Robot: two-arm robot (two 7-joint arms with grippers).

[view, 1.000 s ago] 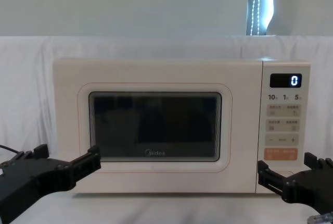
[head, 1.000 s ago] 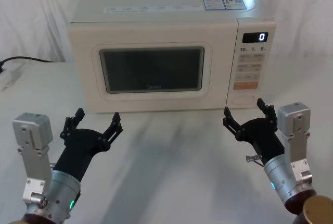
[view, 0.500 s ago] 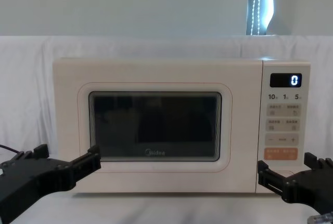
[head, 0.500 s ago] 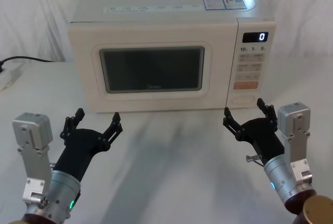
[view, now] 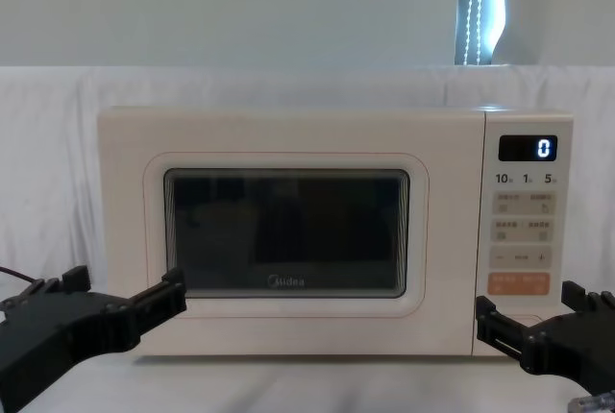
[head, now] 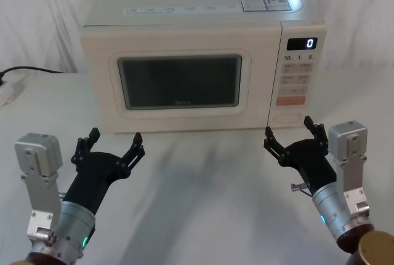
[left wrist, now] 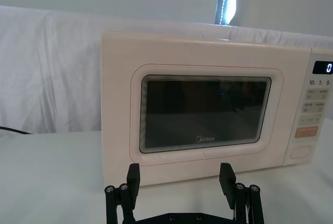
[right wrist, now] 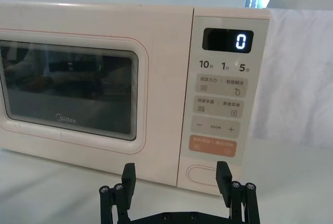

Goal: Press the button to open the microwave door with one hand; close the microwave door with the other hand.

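Observation:
The cream microwave stands at the back of the table with its door (head: 178,83) shut; the dark mesh window and Midea logo face me. On the control strip at the right, the display reads 0, and the wide cream button (head: 288,118) sits at the bottom, under the orange key. My left gripper (head: 115,138) hovers open in front of the door's lower left part, apart from it. My right gripper (head: 289,128) hovers open just in front of the button (right wrist: 204,173), not touching it. The left wrist view has the door (left wrist: 205,110) beyond the open left gripper (left wrist: 180,174).
A black cable (head: 31,71) and a white power strip (head: 9,92) lie at the far left on the white tablecloth. White cloth hangs behind the microwave. Bare tabletop (head: 203,179) stretches between the two grippers.

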